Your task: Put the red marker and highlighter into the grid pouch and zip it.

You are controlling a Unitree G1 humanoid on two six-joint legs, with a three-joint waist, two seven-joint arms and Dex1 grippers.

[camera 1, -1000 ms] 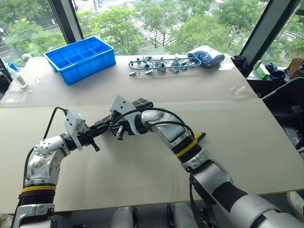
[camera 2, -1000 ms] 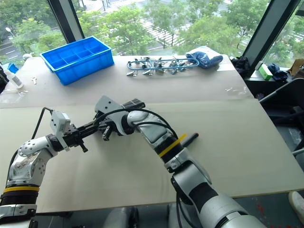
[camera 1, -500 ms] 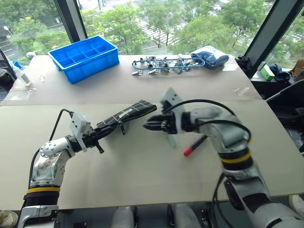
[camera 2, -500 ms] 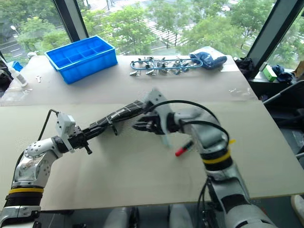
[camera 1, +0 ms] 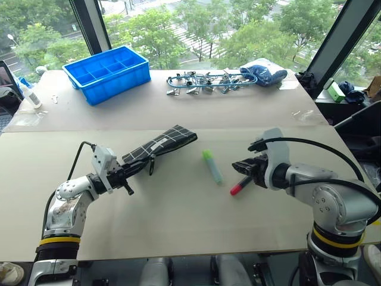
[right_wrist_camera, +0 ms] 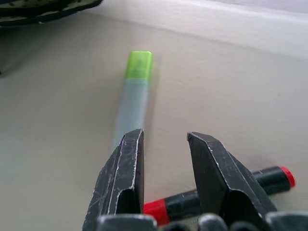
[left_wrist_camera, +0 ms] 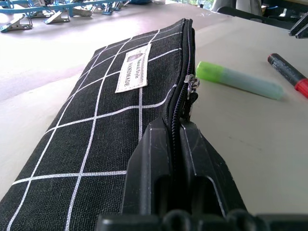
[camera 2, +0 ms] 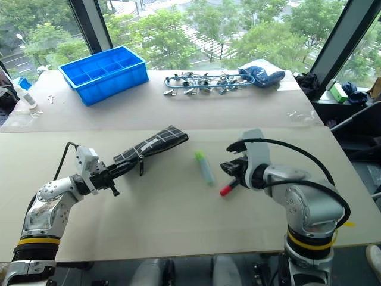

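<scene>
Since a second ago the right gripper (camera 1: 240, 167) has swung away from the grid pouch (camera 1: 161, 145) out to the right, and it now hangs just over the red marker (camera 1: 240, 186) with its fingers partly apart and nothing between them. The highlighter (camera 1: 212, 165) lies free on the table (camera 1: 178, 208), between pouch and marker. The left gripper (camera 1: 126, 171) stays clamped tight on the pouch's near end, beside the zipper (left_wrist_camera: 185, 91).
</scene>
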